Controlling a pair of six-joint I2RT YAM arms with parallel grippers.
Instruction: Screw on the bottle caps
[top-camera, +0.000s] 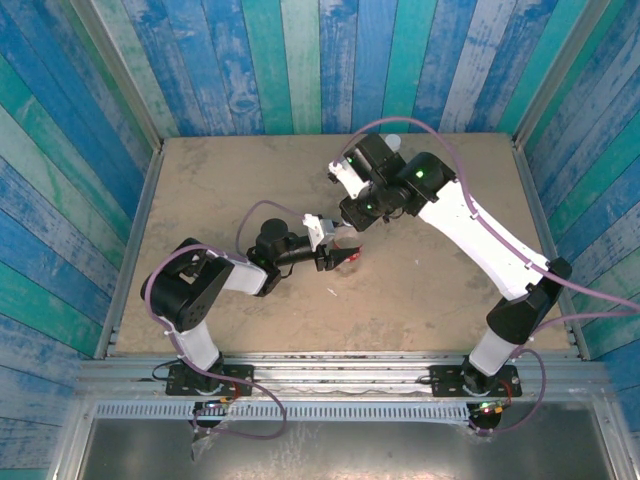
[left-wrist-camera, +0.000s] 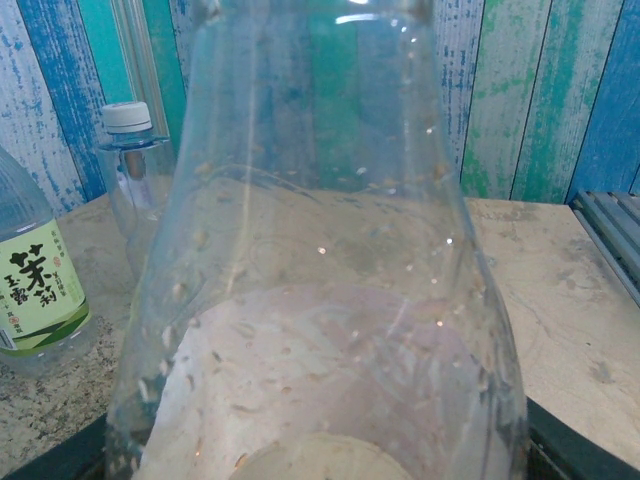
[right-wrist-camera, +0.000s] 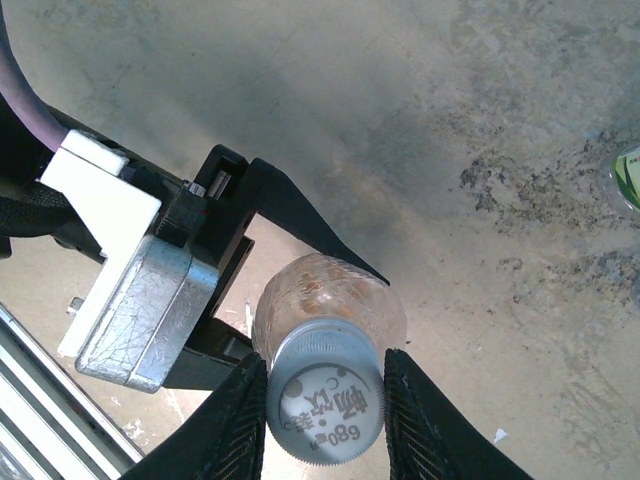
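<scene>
Your right claw is pinched down on the pale grey ribbed screw cap. The cap sits squarely between its fingers, on the neck of the clear plastic bottle. The bottle's long axis runs straight away from that claw, roughly in line with your wrist, so the coming twist should turn about it. Your left claw, just beneath, clasps the bottle's body from the side, partly closed around it.

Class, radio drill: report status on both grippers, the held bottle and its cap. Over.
Left gripper clamped on bottle. Right gripper pinching cap atop its neck. Nothing in the way.
</scene>
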